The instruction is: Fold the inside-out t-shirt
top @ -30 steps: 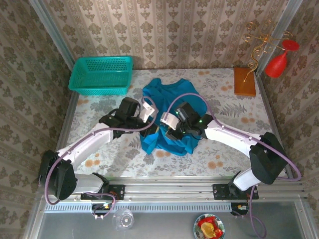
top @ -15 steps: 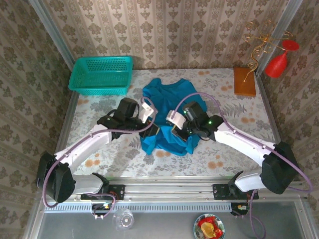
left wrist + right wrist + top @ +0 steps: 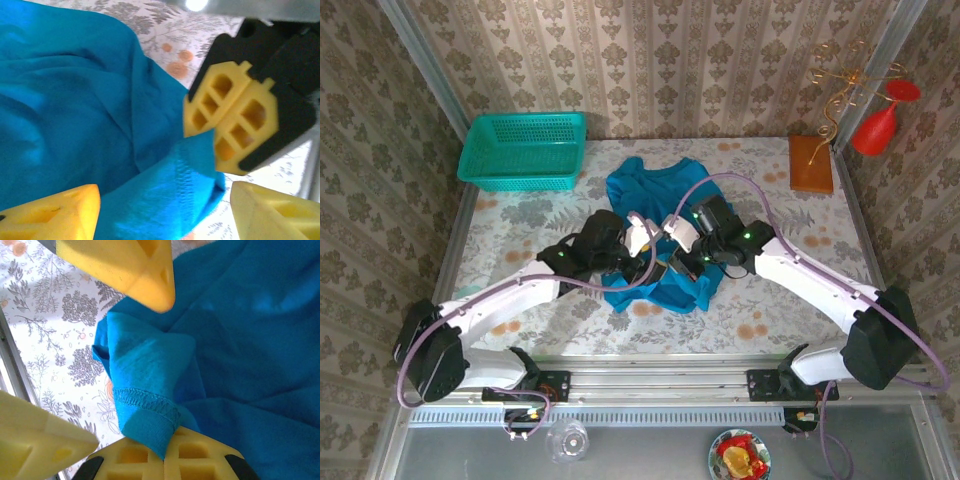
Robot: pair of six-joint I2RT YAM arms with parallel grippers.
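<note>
Right gripper (image 3: pixel 220 127): clenched. My two yellow pads are pressed together on a stitched hem edge of the inside-out t-shirt (image 3: pixel 655 190). A short fold of teal cloth sticks out from between them, with the seam stitching showing.

Left gripper (image 3: pixel 165 200): released, nothing held. My yellow fingers (image 3: pixel 125 265) stand wide apart, one on either side of that same fold, just beside the right pads. Whether they touch the cloth I cannot tell.

Both jaws meet close together over the near edge of the shirt. The shirt lies bunched and creased on the table (image 3: pixel 790 210). Most of it spreads away beyond my jaws toward the back wall, and a narrower part sits under them. The cloth around the jaws is plain teal.

Labels: a white tag (image 3: pixel 677 228) sits on each wrist just behind the jaws; any writing on it is too small to read.

Outward:
- The table cover is pale, with grey leaves and orange flowers.
- Beyond my jaws to the left, at the back corner, is a turquoise mesh basket (image 3: pixel 525 150), apart from the shirt.
- Beyond them to the right, at the back, is an orange-brown wooden block (image 3: pixel 810 163).
- Past the block, a red ornament (image 3: pixel 875 130) and curled gold wire stand against the patterned wallpaper.
- Behind my bases, off the table, are a clear glass (image 3: pixel 568 440) and a small dish (image 3: pixel 740 457) with red and yellow contents.
</note>
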